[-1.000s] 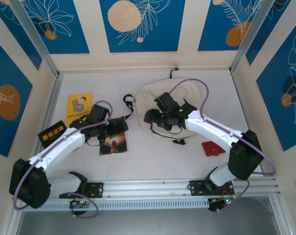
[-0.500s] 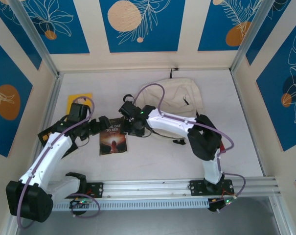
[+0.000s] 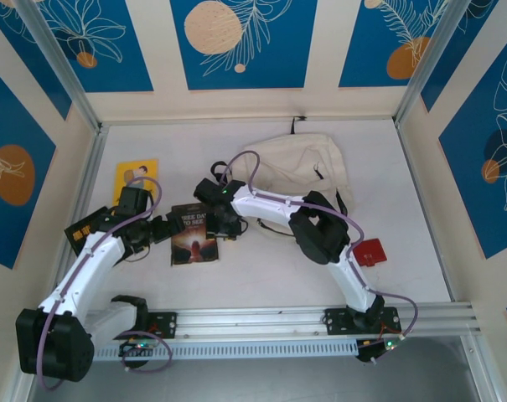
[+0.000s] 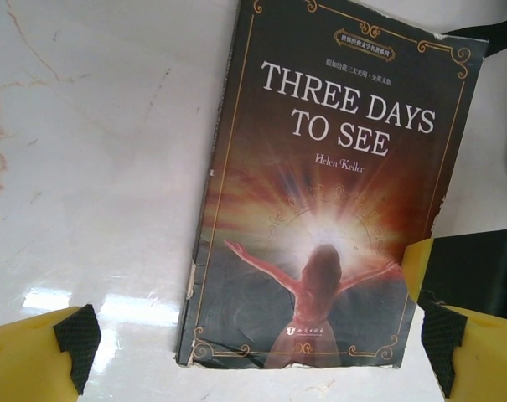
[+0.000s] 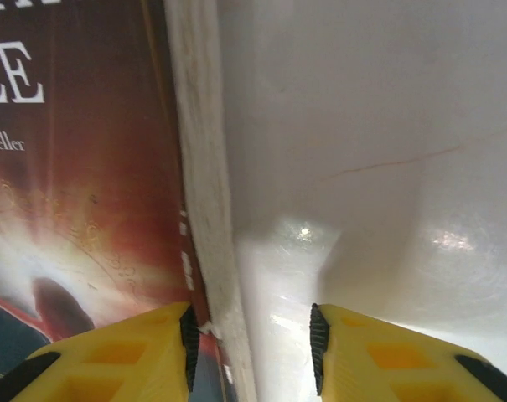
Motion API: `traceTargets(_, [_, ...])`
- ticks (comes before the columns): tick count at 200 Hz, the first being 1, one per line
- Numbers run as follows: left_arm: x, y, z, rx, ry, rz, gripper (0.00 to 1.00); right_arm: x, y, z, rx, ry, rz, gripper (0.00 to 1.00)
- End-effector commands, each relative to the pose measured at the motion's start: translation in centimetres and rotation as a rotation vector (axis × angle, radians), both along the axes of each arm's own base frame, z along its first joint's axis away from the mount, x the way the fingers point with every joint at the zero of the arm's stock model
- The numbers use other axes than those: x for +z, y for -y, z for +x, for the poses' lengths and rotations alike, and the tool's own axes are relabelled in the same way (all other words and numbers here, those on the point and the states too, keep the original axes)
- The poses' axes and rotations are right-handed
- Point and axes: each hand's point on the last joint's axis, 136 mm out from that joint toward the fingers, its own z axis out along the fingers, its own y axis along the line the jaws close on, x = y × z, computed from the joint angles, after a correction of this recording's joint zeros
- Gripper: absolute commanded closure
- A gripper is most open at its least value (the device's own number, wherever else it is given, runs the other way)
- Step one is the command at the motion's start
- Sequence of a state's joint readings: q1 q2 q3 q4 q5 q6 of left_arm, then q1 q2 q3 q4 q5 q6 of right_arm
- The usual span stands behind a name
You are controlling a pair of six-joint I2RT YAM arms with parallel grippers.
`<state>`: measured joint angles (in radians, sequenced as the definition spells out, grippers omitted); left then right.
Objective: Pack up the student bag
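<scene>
White table [image 3: 261, 276] carries the bag [image 3: 299, 167], a yellow book [image 3: 134, 178], a black book [image 3: 80, 227], Three Days to See [image 3: 193, 240] and a red item [image 3: 371, 250]

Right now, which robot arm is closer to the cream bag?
Right. The right arm passes over the near-left edge of the student bag; the left arm sits farther left, beyond the dark book.

Cream student bag [image 3: 307, 163], dark book [image 4: 320, 243] with orange sunburst, yellow book [image 3: 134, 177].
</scene>
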<state>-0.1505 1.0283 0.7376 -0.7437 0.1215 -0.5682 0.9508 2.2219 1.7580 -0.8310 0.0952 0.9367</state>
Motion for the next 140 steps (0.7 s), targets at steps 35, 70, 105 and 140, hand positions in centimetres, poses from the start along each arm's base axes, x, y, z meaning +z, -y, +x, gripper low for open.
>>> traceTargets(35, [0.8,-1.8,0.2,0.034,0.034,0.077,0.00,-1.6,5.2,-3.4,0.079,-0.109,-0.207,0.61])
traceTargets(70, [0.1,-0.9,0.1,0.004,0.001,0.040,0.00,-1.4,7.3,-5.2,0.157,-0.117,-0.203,0.64])
traceTargets(105, [-0.5,1.0,0.4,-0.055,-0.027,-0.051,0.01,1.7,6.6,-4.2,0.184,-0.040,-0.131,0.67])
traceTargets(140, [-1.1,2.6,0.6,-0.097,-0.060,-0.128,0.06,2.8,5.7,-2.2,0.077,0.011,-0.100,0.66])
